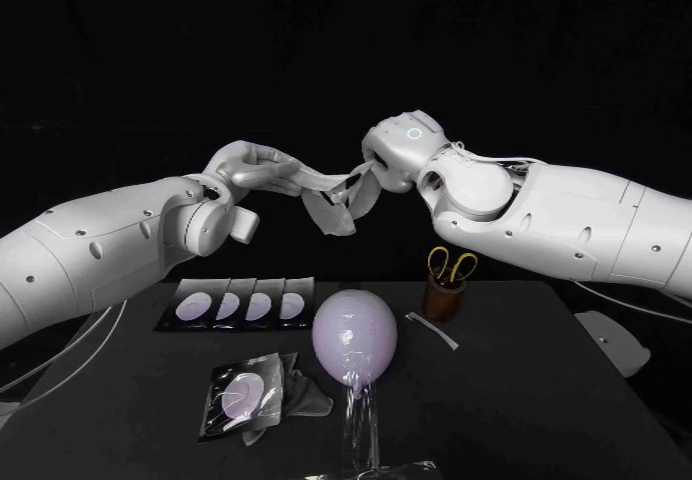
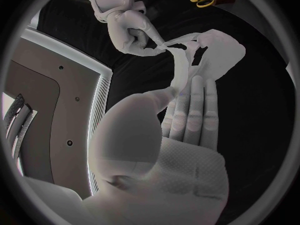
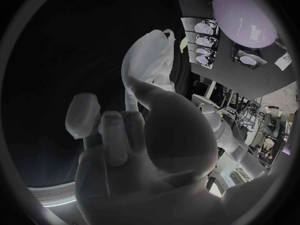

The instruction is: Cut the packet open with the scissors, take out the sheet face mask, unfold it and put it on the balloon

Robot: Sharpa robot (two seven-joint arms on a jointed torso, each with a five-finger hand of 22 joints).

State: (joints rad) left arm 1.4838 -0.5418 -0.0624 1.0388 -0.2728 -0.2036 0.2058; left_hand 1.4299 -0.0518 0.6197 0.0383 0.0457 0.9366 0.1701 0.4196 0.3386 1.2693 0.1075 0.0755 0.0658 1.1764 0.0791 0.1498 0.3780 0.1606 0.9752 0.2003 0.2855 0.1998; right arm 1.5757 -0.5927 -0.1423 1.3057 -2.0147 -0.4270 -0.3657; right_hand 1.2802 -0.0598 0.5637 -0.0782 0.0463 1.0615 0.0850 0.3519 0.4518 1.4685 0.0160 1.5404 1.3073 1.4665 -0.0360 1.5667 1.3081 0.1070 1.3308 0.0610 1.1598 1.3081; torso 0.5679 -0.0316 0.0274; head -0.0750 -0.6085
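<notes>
Black table [image 1: 577,400], bearing a lilac balloon [image 1: 356,338] on a clear stand [image 1: 368,430]. White mask [image 1: 332,200], partly unfolded, hangs in the air above the table's far edge, between both hands. Left hand [image 1: 253,165]: its wrist view shows fingers [image 2: 197,110] straight and pressed together, the thumb pinning the mask's edge against them. Right hand [image 1: 387,155]: that same view shows it pinching the mask's other end, while its own wrist view shows the mask rising past its fingertips. Four packets [image 1: 242,303] lie in a row. Opened packet [image 1: 253,395] lies beside the balloon. Scissors [image 1: 451,265] stand in a brown cup [image 1: 444,298]. Cut strip [image 1: 433,330] lies near the cup.
</notes>
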